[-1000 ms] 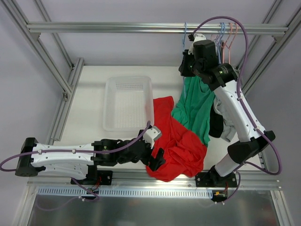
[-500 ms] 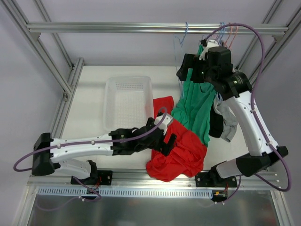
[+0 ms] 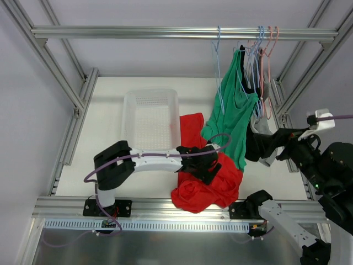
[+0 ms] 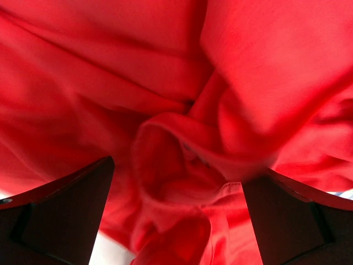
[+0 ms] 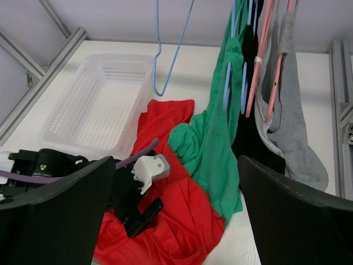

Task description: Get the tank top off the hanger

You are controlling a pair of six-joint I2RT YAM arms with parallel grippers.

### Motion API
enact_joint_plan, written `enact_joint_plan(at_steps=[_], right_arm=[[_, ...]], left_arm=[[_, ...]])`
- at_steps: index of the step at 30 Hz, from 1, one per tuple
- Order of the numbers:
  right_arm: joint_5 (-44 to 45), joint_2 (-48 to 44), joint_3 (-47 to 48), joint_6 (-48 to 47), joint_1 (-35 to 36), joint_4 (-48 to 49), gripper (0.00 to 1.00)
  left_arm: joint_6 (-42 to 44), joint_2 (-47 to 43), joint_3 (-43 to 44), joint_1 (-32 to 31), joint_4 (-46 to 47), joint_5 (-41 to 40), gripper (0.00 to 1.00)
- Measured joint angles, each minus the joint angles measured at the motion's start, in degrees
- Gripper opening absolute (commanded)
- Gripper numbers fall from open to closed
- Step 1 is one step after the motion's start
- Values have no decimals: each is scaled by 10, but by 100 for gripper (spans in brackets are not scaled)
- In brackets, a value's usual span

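The red tank top (image 3: 220, 186) lies crumpled on the table's near side, off the hanger. The light-blue hanger (image 3: 219, 72) hangs bare from the top rail, also seen in the right wrist view (image 5: 165, 55). My left gripper (image 3: 208, 170) is down over the tank top, jaws open. Its wrist view shows red folds (image 4: 182, 165) bunched between the wide-apart fingers (image 4: 60, 215). My right gripper (image 3: 284, 144) is open and holds nothing, pulled back at the right. It looks over the tank top (image 5: 187, 221) from a distance.
A white basket (image 3: 150, 118) stands left of the tank top. A green top (image 3: 234, 110) hangs from the rail, its hem trailing beside the red fabric. Pink hangers (image 3: 268, 49) with dark and grey garments (image 5: 295, 127) hang at the right.
My right gripper let go at the rail and drew back low to the right, leaving the blue hanger hanging bare. My left arm reached right and farther onto the tank top.
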Motion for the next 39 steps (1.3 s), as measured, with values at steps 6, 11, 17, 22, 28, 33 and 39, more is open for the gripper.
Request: enact_joint_plan(at_steps=[6,11,17,22,28,33,39], right_arm=[[-3,-38,-48,-6,0,-37,100],[-9,-37,-53,-6,0,-43,99],[-11,-39,-53,-6,0,-43,99],[-7,-44,-53,-8,0,-43,99],[-6,-44,-52,-8,0,-43,99],[-4,-43,-50,-8,0,-42,100],[-3,-35,-49,-7,0,-34,99]], left_arm=[[-56,38,-10,-13,-1,14,12],[-83,-3,-49,-19,-2,-5,0],[-83,-153,-69,-52,-43,-66,0],[-52,-306,-51,-75,-63,-97,0],[4,-376,39,-75,-118,-138,0],[66,-384,154,-75,-155,-200,0],[156,-332,362,-37,-169,-292,0]])
